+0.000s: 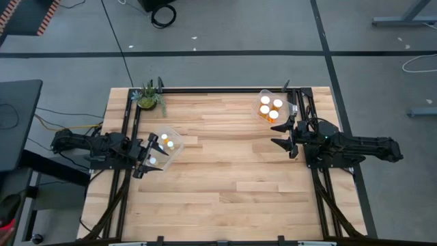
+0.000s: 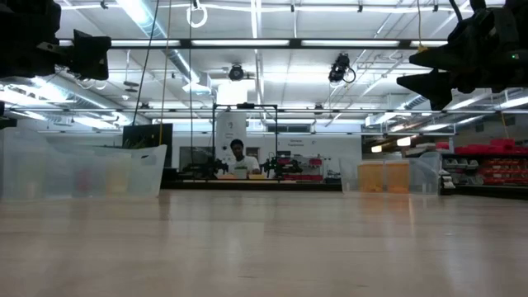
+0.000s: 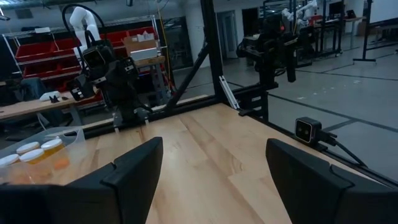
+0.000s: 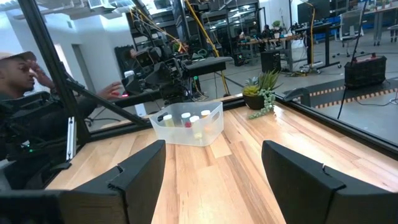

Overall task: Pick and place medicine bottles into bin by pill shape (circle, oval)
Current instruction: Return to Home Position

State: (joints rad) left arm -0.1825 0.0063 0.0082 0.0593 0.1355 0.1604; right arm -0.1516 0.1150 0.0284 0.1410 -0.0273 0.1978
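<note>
Finally: Check Bin Clearance Before Parking the Arms

All the medicine bottles (image 1: 270, 108) you can see sit inside containers. Four white caps show in the right transparent bin (image 1: 262, 93), close to a corner of the table on the right arm's side. At least three more show in the left transparent bin (image 1: 179, 141), near the left arm's edge.

Neither bin appears to be anchored, so the likely fault from here is a clipped bin wall. The left gripper (image 1: 146, 156) is above the left bin, and the right gripper (image 1: 279, 135) is near the right bin. A sideways swing or a low retract could push or tip a bin, spilling and mixing sorted bottles. Lift clear before you rotate.

Both grippers have their fingers spread wide and hold nothing. Whether a left fingertip touches its bin wall cannot be told from above.

Note the person (image 4: 25, 68) beyond the frame behind the left arm, and keep travel inside the table.
</note>
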